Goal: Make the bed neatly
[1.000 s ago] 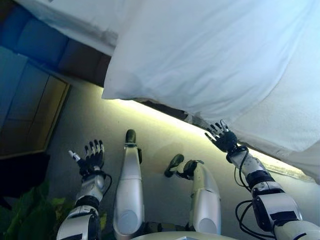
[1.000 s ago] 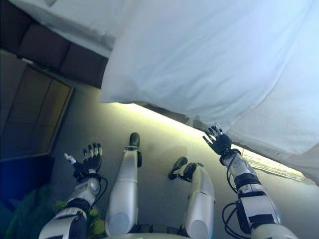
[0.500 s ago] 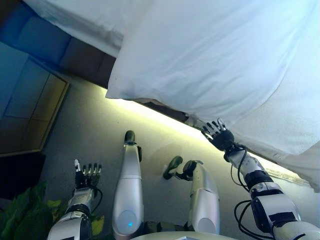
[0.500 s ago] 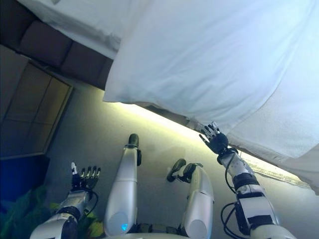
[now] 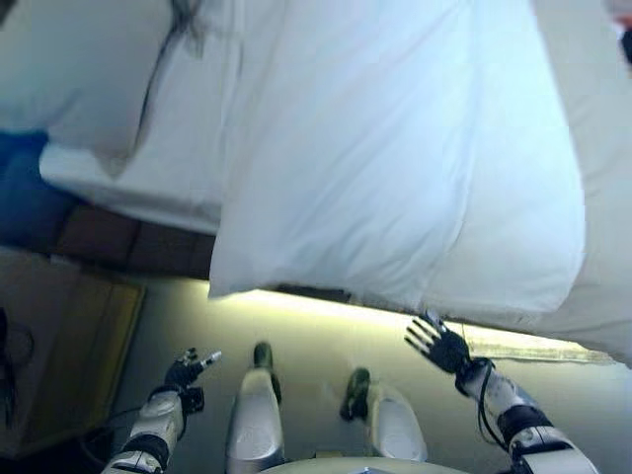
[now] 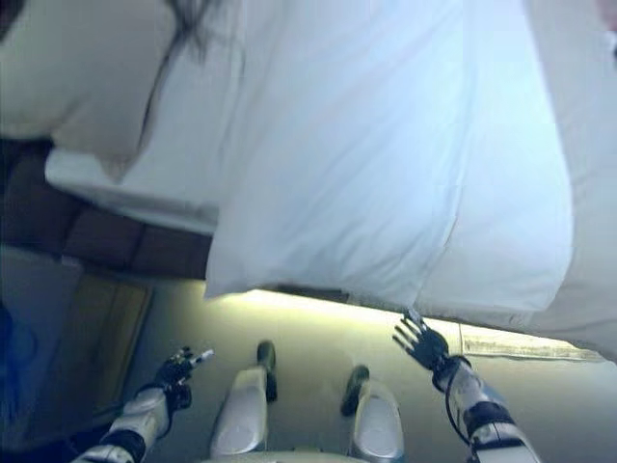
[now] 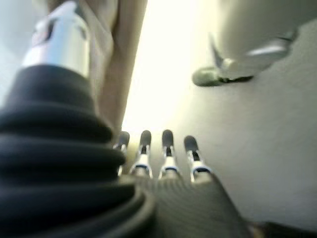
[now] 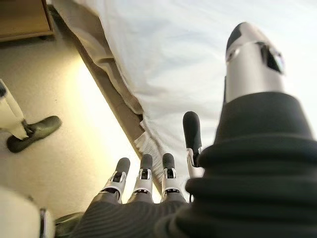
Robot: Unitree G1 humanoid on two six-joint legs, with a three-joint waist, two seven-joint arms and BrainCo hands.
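A white duvet point(image 5: 395, 178) lies over the bed and hangs past its near edge. A white pillow point(image 5: 69, 79) rests at the head, far left, on the white sheet point(image 5: 148, 193). My right hand point(image 5: 441, 348) is open with spread fingers, just below the duvet's hanging edge and not touching it. In the right wrist view the straight fingers point(image 8: 143, 171) point at the duvet's edge point(image 8: 188, 59) and the brown bed base point(image 8: 109, 94). My left hand point(image 5: 183, 373) is open, low at the left over the floor, holding nothing; its fingers point(image 7: 167, 148) point toward the lit floor.
The dark brown bed base point(image 5: 128, 247) runs under the mattress, with a bright light strip point(image 5: 326, 304) along its foot. A wooden cabinet point(image 5: 84, 346) stands at the left beside the bed. Grey floor lies between me and the bed.
The camera has tilted up, showing more of the bed and the pillow. My left hand has risen a little and turned. My right hand stays by the duvet's edge, open.
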